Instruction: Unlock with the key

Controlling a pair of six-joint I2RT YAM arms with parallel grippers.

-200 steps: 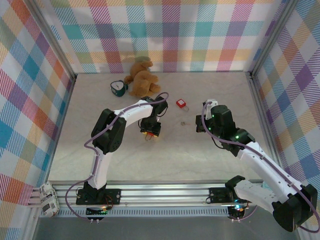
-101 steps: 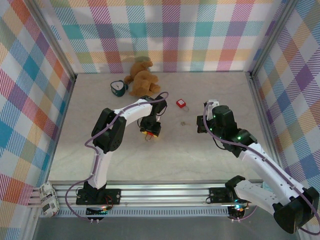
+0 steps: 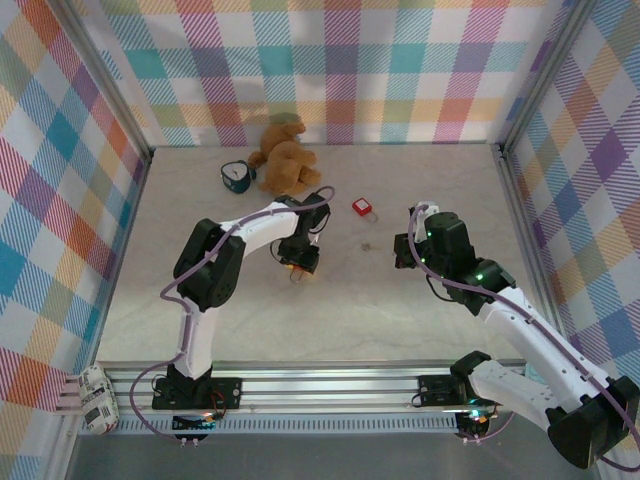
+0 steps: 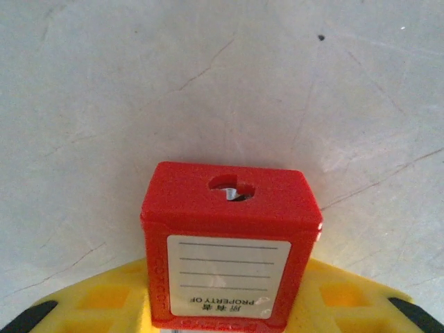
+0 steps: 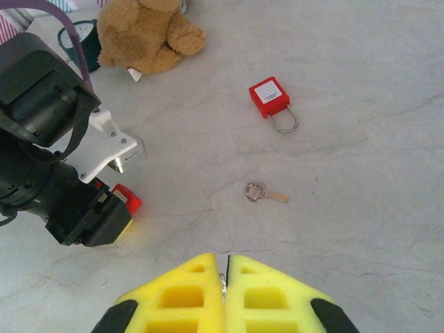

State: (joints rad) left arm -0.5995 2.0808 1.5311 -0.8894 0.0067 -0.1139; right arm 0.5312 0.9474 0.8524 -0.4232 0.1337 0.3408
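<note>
Key (image 5: 266, 193) is held by the right gripper; 1 red padlock (image 4: 231, 243) has been pinched tighter by the left gripper (image 4: 229, 302), keyhole (image 4: 232, 187) exposed; the right gripper (image 5: 225, 262) is pressed together.

Matt plastic, dull metal, cracked desk

The padlock (image 4: 229, 243) in my left tool (image 4: 229, 309) is matt red plastic with a smooth, paper-like label (image 4: 229, 274). The tool's pads (image 4: 104, 300) look like matt yellow plastic. The key (image 5: 267, 194) is dull pale metal. The desk (image 4: 104, 83) is matt grey with fine cracks. The bear (image 5: 146, 31) is plush.
</note>
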